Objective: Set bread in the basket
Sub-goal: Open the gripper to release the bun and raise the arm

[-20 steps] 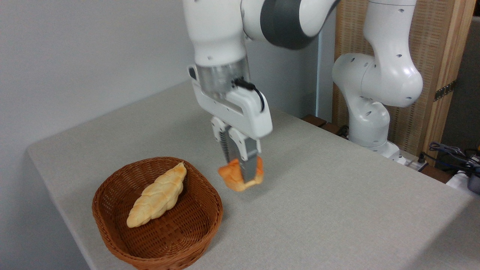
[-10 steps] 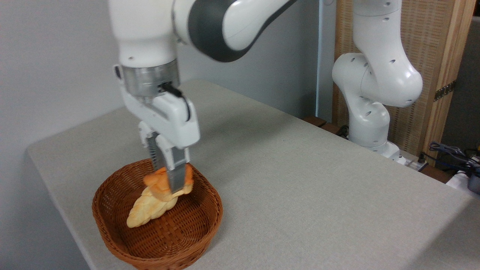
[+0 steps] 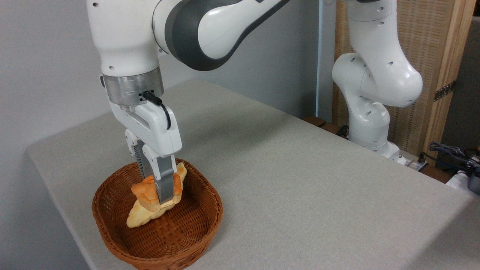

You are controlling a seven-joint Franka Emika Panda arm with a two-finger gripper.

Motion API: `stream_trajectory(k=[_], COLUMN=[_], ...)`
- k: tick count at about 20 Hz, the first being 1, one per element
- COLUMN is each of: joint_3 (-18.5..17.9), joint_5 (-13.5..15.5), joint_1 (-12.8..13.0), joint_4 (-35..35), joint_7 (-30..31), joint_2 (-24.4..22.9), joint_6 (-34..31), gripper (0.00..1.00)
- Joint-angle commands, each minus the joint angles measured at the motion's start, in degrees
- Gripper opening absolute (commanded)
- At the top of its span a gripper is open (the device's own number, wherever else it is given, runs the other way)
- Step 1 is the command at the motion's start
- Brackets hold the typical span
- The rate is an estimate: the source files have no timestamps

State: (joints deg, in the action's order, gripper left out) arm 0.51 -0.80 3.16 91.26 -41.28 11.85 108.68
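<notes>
The gripper grasps the bread over the basket, seemingly just above the braided loaf near its middle, so releasing here could roll it off the loaf.

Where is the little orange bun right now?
The bun is at the lower left, pinched in the gripper over the basket, right above the long loaf inside it.

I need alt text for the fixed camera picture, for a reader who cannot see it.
A white robot arm's gripper holds a small orange bun over a brown wicker basket, above a long pale braided loaf lying inside. The basket stands near a grey table's left corner.
</notes>
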Motion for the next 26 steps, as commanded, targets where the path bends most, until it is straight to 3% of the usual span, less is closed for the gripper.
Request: stream_trajectory(k=[1, 7, 14, 18, 22, 26], joint_3=[0.3, 0.2, 0.5, 1.8, 1.8, 1.9], joint_5=[-0.9, -0.8, -0.3, 0.1, 6.0, 5.2], joint_1=[0.0, -0.2, -0.8, -0.9, -1.0, -1.7], joint_4=[-0.6, -0.6, 0.8, 6.7, 6.5, 6.3], joint_7=[1.3, 1.5, 1.9, 2.8, 5.0, 4.2], joint_2=[-0.1, -1.0, -8.7, -14.4, -14.5, -14.4], joint_6=[-0.2, -1.4, -12.0, -12.7, -12.8, -12.9], gripper=[1.00, 1.00, 1.00, 1.00, 1.00, 1.00])
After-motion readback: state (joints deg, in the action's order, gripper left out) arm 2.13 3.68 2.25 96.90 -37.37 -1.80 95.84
